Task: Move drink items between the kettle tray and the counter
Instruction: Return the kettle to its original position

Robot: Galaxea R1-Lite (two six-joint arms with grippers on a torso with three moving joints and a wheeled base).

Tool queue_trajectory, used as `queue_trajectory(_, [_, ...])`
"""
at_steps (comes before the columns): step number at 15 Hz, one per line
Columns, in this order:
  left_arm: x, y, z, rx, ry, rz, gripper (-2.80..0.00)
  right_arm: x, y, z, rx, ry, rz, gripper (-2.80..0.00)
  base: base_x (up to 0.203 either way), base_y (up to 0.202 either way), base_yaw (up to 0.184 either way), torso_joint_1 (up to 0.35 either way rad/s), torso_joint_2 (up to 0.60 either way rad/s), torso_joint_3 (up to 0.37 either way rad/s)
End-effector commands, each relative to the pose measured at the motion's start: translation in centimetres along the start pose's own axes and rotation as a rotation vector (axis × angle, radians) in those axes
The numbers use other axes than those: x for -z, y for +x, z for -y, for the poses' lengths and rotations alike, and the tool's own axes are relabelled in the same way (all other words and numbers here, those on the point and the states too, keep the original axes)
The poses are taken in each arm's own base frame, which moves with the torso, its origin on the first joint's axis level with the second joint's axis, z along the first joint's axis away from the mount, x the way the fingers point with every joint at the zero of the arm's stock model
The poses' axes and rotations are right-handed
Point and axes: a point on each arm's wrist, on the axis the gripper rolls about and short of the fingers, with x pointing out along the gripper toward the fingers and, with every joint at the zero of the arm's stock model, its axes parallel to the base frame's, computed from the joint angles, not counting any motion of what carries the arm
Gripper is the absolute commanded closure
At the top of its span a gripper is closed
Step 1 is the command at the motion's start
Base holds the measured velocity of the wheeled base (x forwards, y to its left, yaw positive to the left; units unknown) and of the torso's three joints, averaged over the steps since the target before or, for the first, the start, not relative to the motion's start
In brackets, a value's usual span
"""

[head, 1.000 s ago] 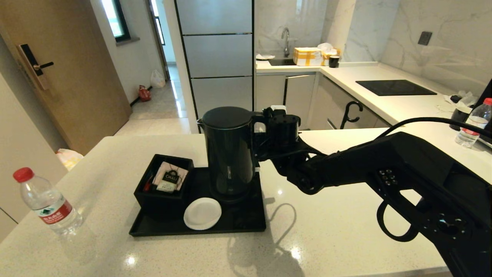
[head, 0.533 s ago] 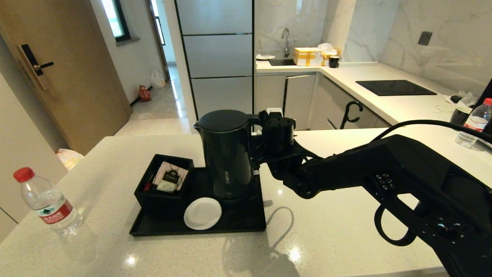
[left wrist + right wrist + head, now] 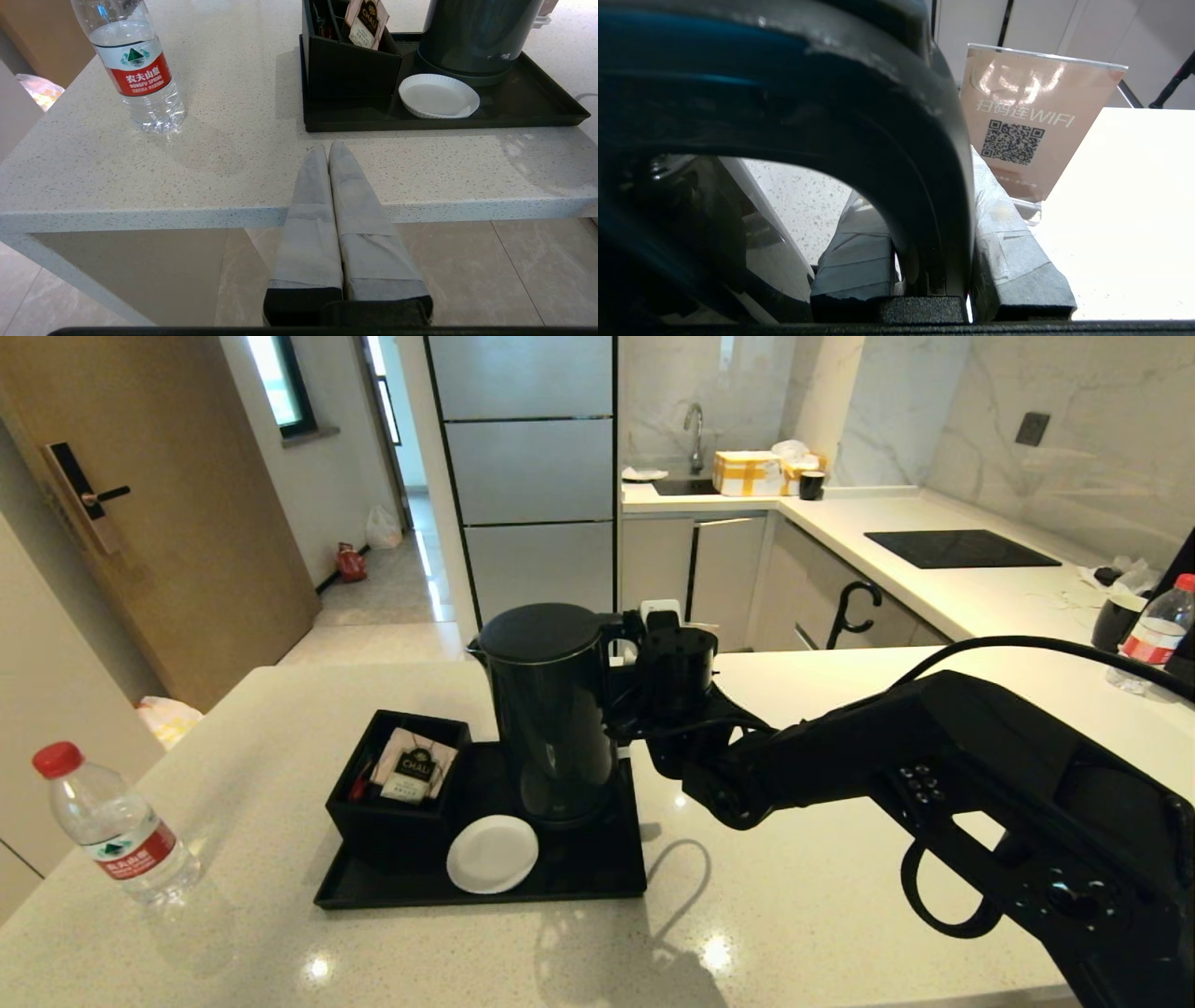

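A: Start close in. What's the left end effector (image 3: pixel 328 154) doing?

B: Parked at the counter's (image 3: pixel 822 896) near edge, fingers pressed together, holding nothing. The bottle (image 3: pixel 112 829) stands on the counter off to the left, well apart from the tray (image 3: pixel 597 882).

A: And the tray itself?

B: The coaster (image 3: pixel 492 853) lies at its front, the box (image 3: pixel 397 793) on its left side, and the kettle (image 3: pixel 551 709) at the back right. A second ago the kettle was already in about the same spot; it looks seated on the tray, though I can't quite see the base touching.

A: Is the right end effector (image 3: pixel 924 261) holding it?

B: Yes, clamped on the loop handle (image 3: pixel 896 140), one finger either side. The arm reaches in from the right.

A: So where does that leave things?

B: I'd judge the kettle's placement all but done; letting go of the handle should come next, and then probably the bottle
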Motion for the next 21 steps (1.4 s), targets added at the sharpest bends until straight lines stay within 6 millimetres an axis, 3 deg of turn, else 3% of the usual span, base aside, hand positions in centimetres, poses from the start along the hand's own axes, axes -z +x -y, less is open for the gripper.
queue_trajectory(1, [0.0, 0.0, 0.0, 0.0, 0.0, -0.001, 0.0, 0.6, 0.1, 0.0, 0.004, -0.009, -0.013, 0.0, 0.0, 0.0, 0.0, 0.0, 0.0, 0.0])
queue_trajectory(2, [0.0, 0.0, 0.0, 0.0, 0.0, -0.001, 0.0, 0.6, 0.1, 0.0, 0.004, -0.009, -0.014, -2.8, 0.0, 0.0, 0.0, 0.0, 0.0, 0.0])
queue_trajectory(9, [0.0, 0.0, 0.0, -0.002, 0.0, -0.001, 0.0, 1.1, -0.8, 0.5, -0.006, -0.024, -0.052, -2.8, 0.0, 0.0, 0.0, 0.0, 0.0, 0.0])
queue_trajectory(17, [0.0, 0.0, 0.0, 0.0, 0.0, -0.001, 0.0, -1.6, -4.1, 2.5, -0.177, 0.031, -0.086, -2.8, 0.0, 0.0, 0.0, 0.0, 0.0, 0.0])
queue_trajectory(21, [0.0, 0.0, 0.0, -0.002, 0.0, -0.001, 0.0, -1.1, -4.8, 3.6, -0.186, 0.043, -0.126, -2.8, 0.0, 0.0, 0.0, 0.0, 0.0, 0.0])
